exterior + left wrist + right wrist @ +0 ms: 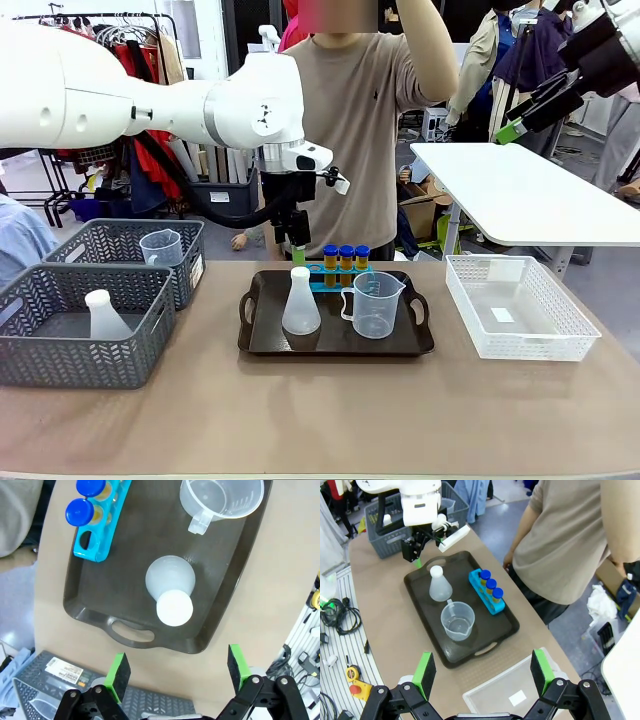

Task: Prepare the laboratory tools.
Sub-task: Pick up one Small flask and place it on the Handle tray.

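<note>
- Dark plastic tray (420,345) sits mid-table; on it we count a flask (300,303), a beaker (376,304) just beside it, and a blue rack (325,283) at the far edge.
- Rack holds three amber tubes (346,258) with blue caps; one slot nearest the tray handle stands empty in the left wrist view.
- Left gripper (175,674) hangs above the tray's left end, jaws wide apart, nothing between the green pads (118,672).
- Right gripper (482,672) is raised high over the white basket (562,345), jaws likewise spread and holding nothing.
- Step, as we judge it: tray nearly stocked; a fourth tube is probably still wanted for the open slot.
- Grey baskets (60,370) at left hold a second flask (103,316) and a second beaker (161,247).
- Next move likely calls for a narrow, upright grip and a straight descent into the slot.
- Room: the flask stands near that slot and could tip; the tray rim and the person (355,120) close behind the rack limit the far side; bare table lies open in front.
</note>
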You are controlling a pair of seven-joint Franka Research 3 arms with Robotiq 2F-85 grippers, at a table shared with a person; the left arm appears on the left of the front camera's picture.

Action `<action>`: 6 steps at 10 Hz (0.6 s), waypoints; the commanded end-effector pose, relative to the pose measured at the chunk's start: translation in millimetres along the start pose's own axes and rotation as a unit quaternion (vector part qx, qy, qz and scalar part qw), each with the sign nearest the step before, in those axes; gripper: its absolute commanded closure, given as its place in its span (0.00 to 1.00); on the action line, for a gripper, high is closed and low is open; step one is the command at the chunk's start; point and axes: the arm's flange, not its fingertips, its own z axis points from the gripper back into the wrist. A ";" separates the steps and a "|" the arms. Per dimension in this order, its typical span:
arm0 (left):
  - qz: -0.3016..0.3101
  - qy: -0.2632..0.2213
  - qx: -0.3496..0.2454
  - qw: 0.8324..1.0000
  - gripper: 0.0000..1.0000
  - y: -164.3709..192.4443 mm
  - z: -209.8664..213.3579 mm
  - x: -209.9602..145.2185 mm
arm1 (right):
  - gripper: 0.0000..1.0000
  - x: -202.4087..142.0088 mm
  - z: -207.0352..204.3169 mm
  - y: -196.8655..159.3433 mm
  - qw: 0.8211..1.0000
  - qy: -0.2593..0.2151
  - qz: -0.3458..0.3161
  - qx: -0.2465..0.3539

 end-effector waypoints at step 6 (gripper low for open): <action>0.002 -0.002 -0.001 1.000 0.00 -0.3 2.1 -0.5 | 0.00 0.4 0.7 -0.6 1.000 -0.005 0.006 0.003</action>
